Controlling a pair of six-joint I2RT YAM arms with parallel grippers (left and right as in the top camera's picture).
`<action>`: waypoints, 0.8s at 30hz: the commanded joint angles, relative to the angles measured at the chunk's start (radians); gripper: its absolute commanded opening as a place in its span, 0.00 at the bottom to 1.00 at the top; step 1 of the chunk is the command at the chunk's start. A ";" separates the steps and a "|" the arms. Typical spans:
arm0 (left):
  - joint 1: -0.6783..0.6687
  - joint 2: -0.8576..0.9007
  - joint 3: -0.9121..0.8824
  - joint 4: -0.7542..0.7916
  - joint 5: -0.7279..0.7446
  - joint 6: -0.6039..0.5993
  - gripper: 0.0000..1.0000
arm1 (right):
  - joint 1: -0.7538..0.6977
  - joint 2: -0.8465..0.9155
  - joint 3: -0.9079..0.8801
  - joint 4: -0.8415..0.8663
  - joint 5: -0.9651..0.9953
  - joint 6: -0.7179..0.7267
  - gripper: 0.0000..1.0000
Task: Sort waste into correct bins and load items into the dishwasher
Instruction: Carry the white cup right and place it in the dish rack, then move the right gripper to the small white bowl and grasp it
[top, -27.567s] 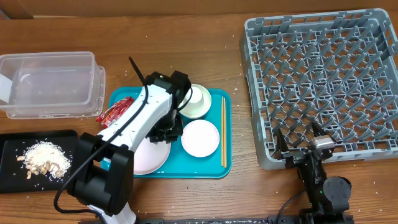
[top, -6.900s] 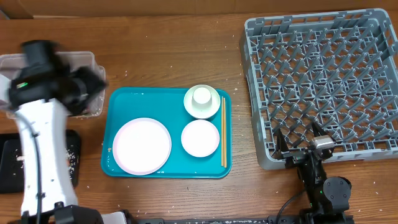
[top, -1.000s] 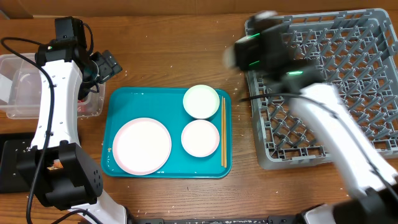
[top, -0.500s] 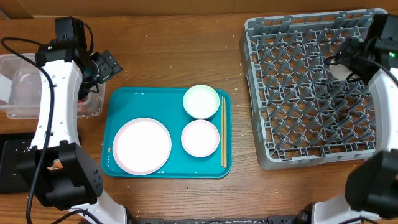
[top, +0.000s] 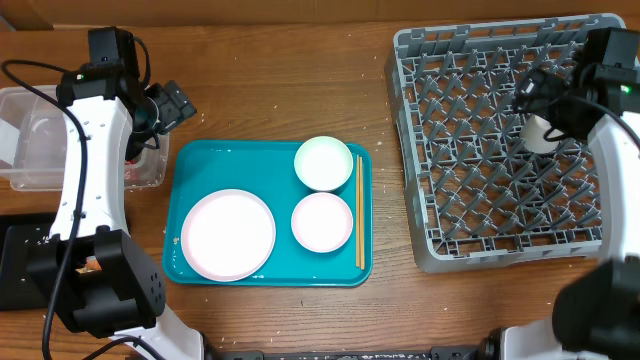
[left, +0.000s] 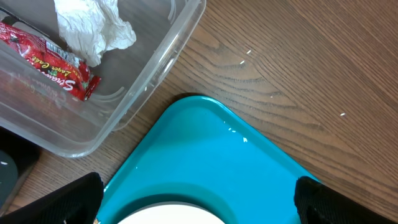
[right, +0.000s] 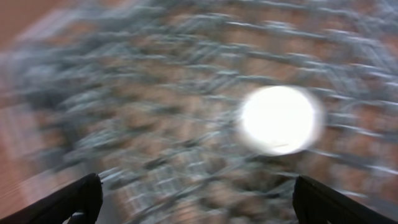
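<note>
cup sits in rack, right hand spread above; left hand spread too.

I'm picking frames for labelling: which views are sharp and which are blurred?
Right wrist: heavy motion blur, dish rack smeared, small white cup only a glowing blob. Left wrist: sharp, red snack wrapper print crisp, small glints on the teal tray. Overhead: sharp, evenly lit.
</note>
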 joint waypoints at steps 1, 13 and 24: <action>0.004 0.002 0.018 0.001 -0.013 0.004 1.00 | 0.083 -0.122 0.048 0.016 -0.383 -0.004 1.00; 0.004 0.002 0.018 0.000 -0.013 0.004 1.00 | 0.752 0.090 0.016 0.120 -0.112 0.008 0.79; 0.003 0.002 0.018 0.001 -0.013 0.004 1.00 | 0.981 0.398 0.016 0.220 0.094 0.007 0.68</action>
